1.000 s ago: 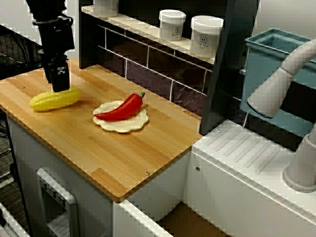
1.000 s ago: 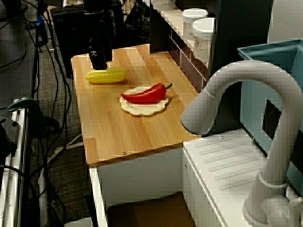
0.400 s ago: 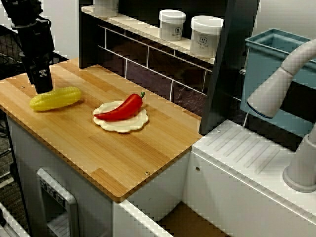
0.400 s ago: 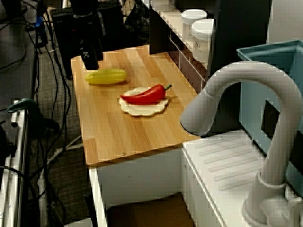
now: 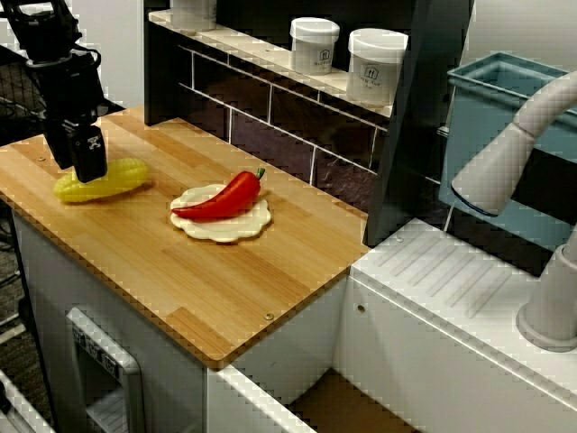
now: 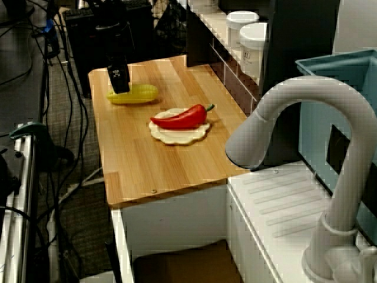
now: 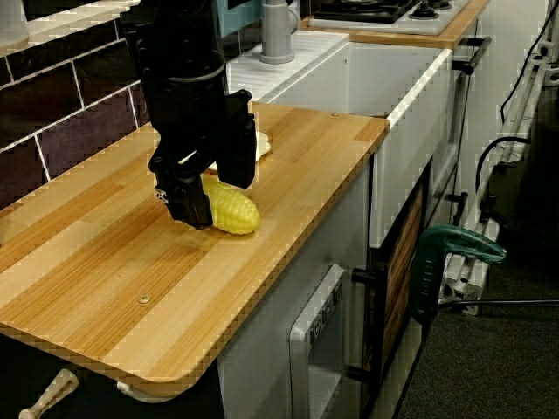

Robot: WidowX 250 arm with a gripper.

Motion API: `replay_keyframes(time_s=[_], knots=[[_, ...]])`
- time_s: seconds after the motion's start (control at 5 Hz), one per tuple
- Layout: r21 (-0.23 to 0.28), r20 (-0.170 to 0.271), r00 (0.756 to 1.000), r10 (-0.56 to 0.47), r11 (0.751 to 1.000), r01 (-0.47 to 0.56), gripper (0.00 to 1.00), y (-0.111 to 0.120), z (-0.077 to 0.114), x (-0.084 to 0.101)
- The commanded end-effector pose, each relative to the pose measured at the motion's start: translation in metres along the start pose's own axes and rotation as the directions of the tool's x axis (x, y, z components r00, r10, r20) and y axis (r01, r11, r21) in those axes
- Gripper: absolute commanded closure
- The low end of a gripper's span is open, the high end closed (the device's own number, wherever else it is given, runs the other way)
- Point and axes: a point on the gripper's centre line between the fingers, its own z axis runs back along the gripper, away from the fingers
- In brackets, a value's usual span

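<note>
A yellow corn cob [image 5: 113,178] lies near the left end of the wooden counter [image 5: 207,280]. My black gripper [image 5: 88,171] is low over the cob's left part, open, with one finger on each side of it. In the view from the counter's end, the gripper [image 7: 214,194] straddles the corn cob [image 7: 234,211], and the near fingertip [image 7: 190,208] is almost down on the wood. Whether the pads touch the cob is unclear. Seen from the sink end, the gripper [image 6: 120,88] hides part of the corn cob [image 6: 136,94]. A red pepper [image 5: 222,196] rests on a cream plate [image 5: 221,227] to the right.
A dark tiled back wall [image 5: 270,126] carries a shelf with three white jars [image 5: 315,45] [image 5: 376,65]. A dark post [image 5: 410,126] stands at the counter's right end. Beyond it are a white drainboard [image 5: 451,289], a grey faucet [image 5: 514,153] and a blue bin [image 5: 491,99].
The gripper swung to the left over the cob, then came back right and lower over its left part. The corn, pepper and plate have not moved.
</note>
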Motion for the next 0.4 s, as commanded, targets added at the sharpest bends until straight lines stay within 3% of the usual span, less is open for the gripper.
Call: replay_keyframes(time_s=[0.0,0.2], knots=[[0.034,0.036,0.999,0.021,0.999,-0.022,0.00,0.0062,0.0072,0.0067],[0.047,0.033,0.999,0.019,0.999,-0.020,0.00,0.0046,-0.0021,0.0054]])
